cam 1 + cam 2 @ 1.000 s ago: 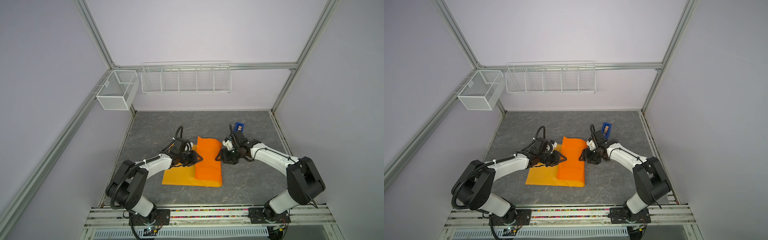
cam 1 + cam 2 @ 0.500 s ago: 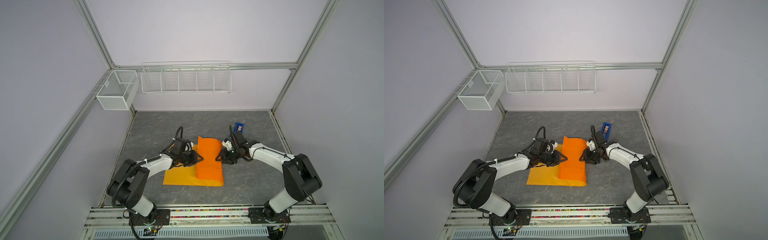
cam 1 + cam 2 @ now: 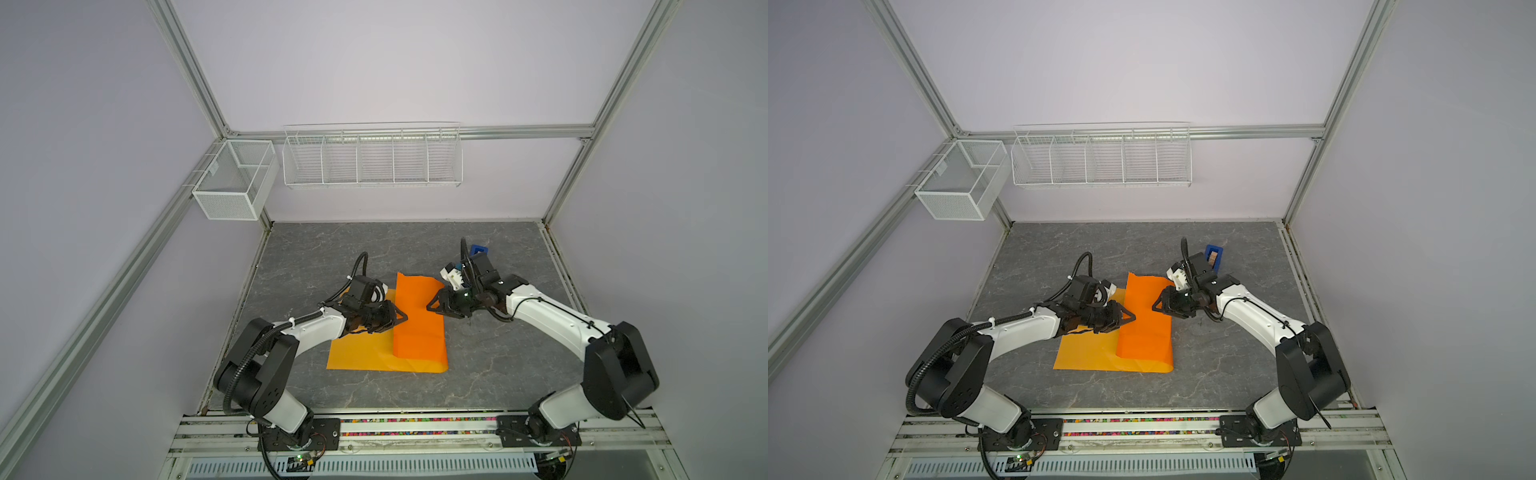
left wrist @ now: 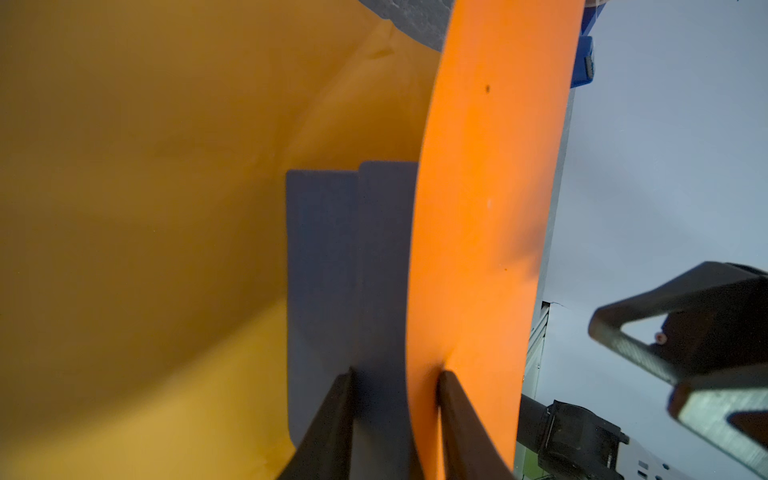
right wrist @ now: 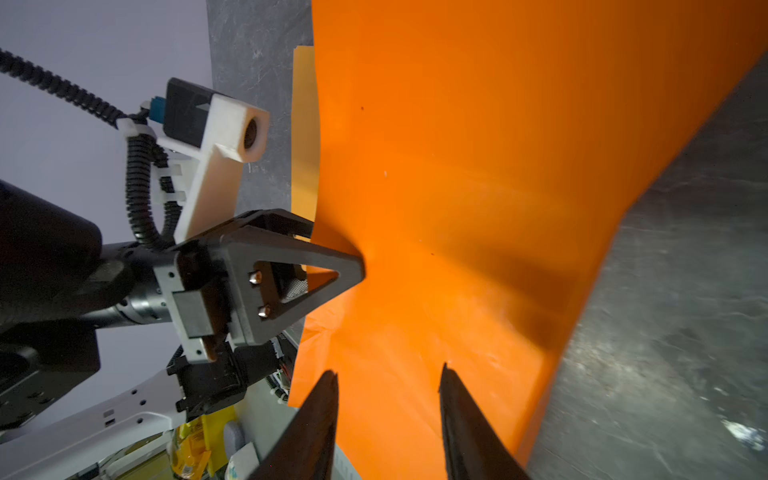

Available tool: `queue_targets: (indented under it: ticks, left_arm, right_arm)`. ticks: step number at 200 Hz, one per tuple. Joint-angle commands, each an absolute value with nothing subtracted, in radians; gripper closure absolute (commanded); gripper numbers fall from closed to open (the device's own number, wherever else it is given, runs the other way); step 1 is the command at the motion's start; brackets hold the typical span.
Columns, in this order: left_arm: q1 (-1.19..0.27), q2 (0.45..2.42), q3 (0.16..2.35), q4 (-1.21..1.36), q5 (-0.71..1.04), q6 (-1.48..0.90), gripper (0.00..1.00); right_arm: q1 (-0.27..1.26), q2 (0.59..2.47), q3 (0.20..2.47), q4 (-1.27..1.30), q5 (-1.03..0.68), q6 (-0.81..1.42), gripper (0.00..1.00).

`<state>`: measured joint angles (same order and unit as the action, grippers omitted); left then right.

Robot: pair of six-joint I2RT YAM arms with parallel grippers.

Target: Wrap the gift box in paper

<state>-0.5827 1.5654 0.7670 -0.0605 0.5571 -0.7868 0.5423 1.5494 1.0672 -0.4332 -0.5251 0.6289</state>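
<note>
1. The paper lies near the middle of the grey worktop. Its left part lies flat, and its right part is folded over towards the left into a raised, brighter orange band that runs from near to far in both top views.
2. The gift box shows only in the left wrist view. It is a dark navy side resting on the flat paper, with the orange flap curving over it. In both top views the raised band hides it.
3. The left tool reaches in from the left to the left edge of the raised band, and its jaws stand narrow. In the left wrist view one of the fingers lies against the bare navy box and the other presses the outside of the orange flap. The tool therefore clamps the paper against the box edge.
4. The right tool sits at the right edge of the band, facing the left tool across it, and the two are apart. In the right wrist view its jaws stand partway apart, with orange paper filling the gap. Its fingertips are close to the sheet, but contact cannot be told and no grip shows.
5. A blue tape dispenser stands on the far right of the worktop, just behind the right arm and apart from the paper.
</note>
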Motion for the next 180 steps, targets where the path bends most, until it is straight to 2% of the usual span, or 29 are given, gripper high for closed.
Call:
queue_targets:
  ticks: [1, 72, 141, 180]
  left_arm:
    - [-0.594, 1.606, 0.755, -0.183, 0.493, -0.767, 0.69]
    - [-0.594, 1.601, 0.76, -0.194, 0.492, -0.765, 0.66]
    - [-0.593, 1.53, 0.819, -0.279, 0.468, -0.749, 0.52]
    - [-0.592, 1.475, 0.861, -0.364, 0.438, -0.719, 0.52]
  right_arm:
    - [0.585, 1.62, 1.099, -0.37, -0.59, 0.665, 0.61]
    - [0.588, 1.713, 1.087, -0.361, -0.569, 0.674, 0.71]
    - [0.588, 1.73, 1.052, -0.392, -0.556, 0.643, 0.73]
    - [0.587, 1.73, 1.054, -0.393, -0.56, 0.638, 0.73]
